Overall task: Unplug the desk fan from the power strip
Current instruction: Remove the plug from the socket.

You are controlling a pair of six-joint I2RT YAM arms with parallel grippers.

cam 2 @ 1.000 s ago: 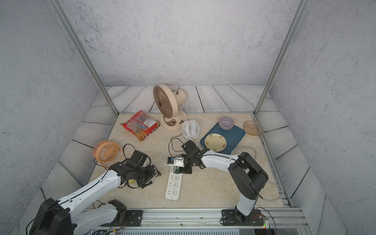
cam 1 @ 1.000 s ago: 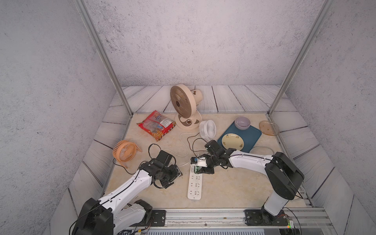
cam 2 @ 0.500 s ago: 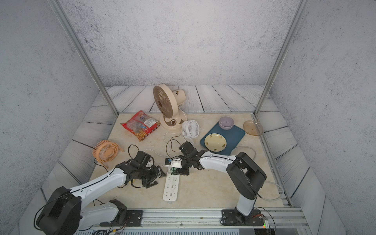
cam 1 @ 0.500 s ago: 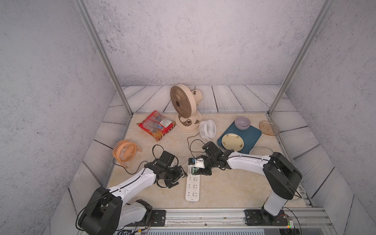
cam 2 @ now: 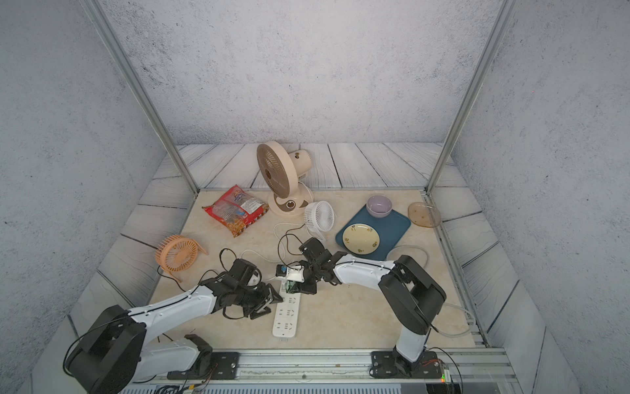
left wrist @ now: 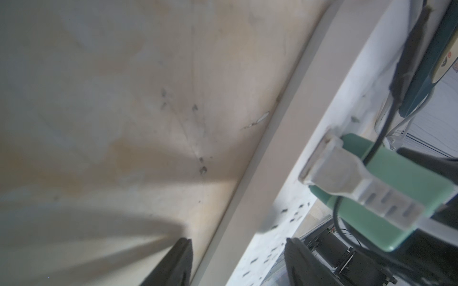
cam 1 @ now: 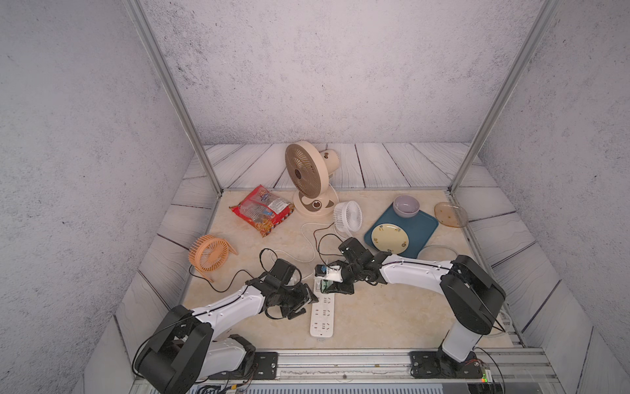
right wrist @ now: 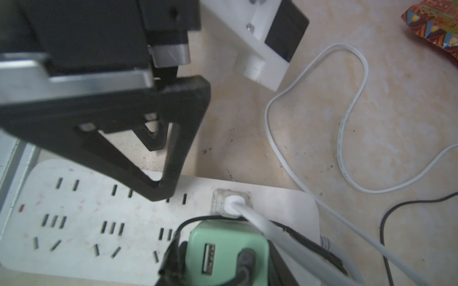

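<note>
The power strip is laid flat on the bench, near the front edge and roughly midway between the two arms, long side running front to back. It's seen in both top views. At its far end a green charger is sat on the sockets and is pinched by the right claw, so that claw is clenched on the charger. In the right wrist view the charger is flanked by dark fingers, and a black cable is plugged into its end. Whether its pins are fully in can't be told. Right beside it a white plug in a clear shell is pushed into the strip, and its flat white cord is looped across the bench.

The left claw is placed at the strip's left long edge, a bit nearer the front than the charger. It's spread apart with nothing gripped. In the right wrist view one fingertip is set on the strip's top face and the other is down on the bench side. In the left wrist view the strip is seen with its edge running up between the two dark tips.

Further back a beige fan is stood upright, with a small white fan just beside it.
</note>
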